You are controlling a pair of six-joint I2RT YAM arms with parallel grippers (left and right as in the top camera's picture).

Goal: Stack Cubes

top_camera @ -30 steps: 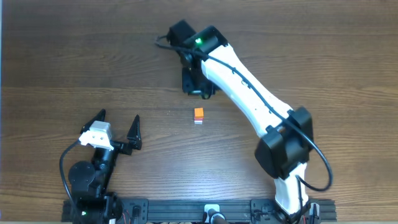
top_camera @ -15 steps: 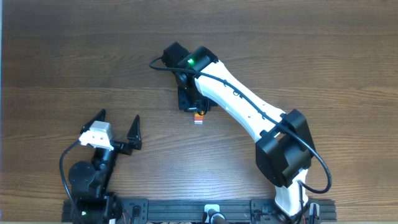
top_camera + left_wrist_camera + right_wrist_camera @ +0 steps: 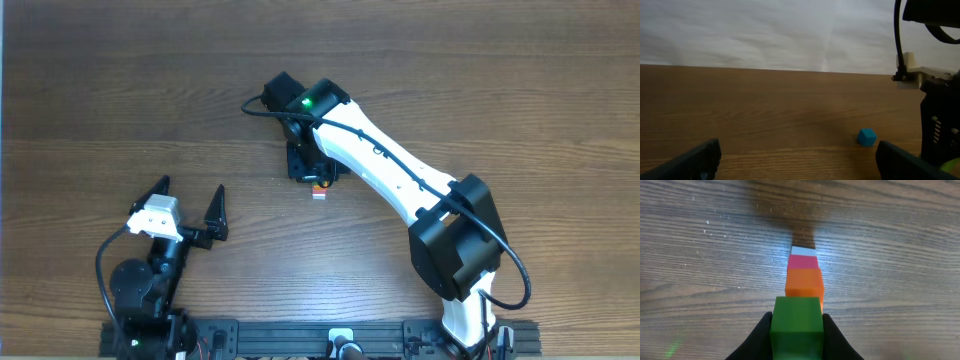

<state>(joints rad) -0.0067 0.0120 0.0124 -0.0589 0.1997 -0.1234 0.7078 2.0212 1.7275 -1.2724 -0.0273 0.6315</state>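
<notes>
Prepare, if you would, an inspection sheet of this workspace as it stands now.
Surface: brown wood-grain table, bare apart from the cubes.
Job's things: stack of white cube, pink cube and orange cube on top; green cube held right over the stack, contact cannot be told; blue cube lies apart on the table.
Clutter: nothing seen.
Grippers: right gripper shut on the green cube; left gripper open, holding nothing, near its base.
Cables: black cable along the right arm; black cable loop by the left arm.
Surroundings: pale wall behind the table.
</notes>
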